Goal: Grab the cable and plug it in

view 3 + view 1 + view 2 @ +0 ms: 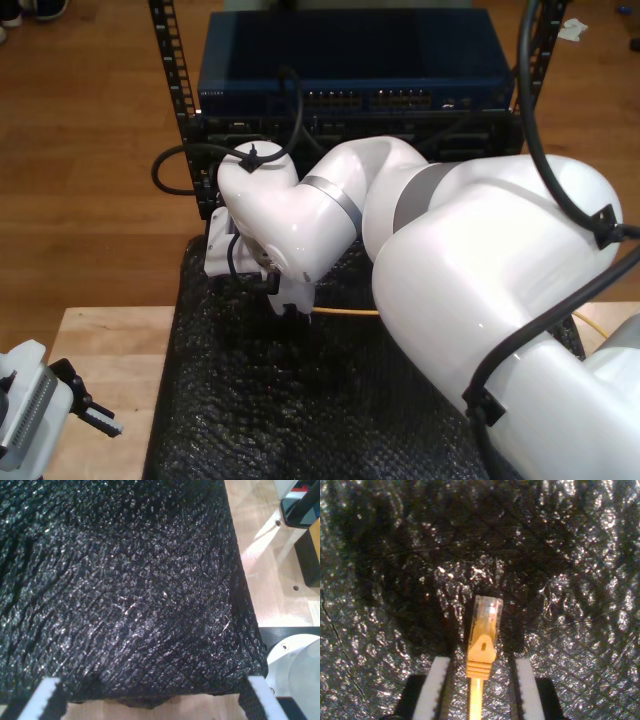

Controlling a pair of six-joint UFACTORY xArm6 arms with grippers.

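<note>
My first gripper (150,700) hangs with jaws spread wide over the near edge of the black foam mat (300,400). Farther along the mat, my second gripper (481,690) has its jaws clenched on the cable (481,650), its clear plug just above the foam. Beyond the mat stands the blue switch rack (350,70).

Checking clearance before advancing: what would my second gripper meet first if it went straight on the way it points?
Probably the black foam mat: it lies right beyond my second gripper and the cable plug between its jaws, though depth is unclear.
</note>
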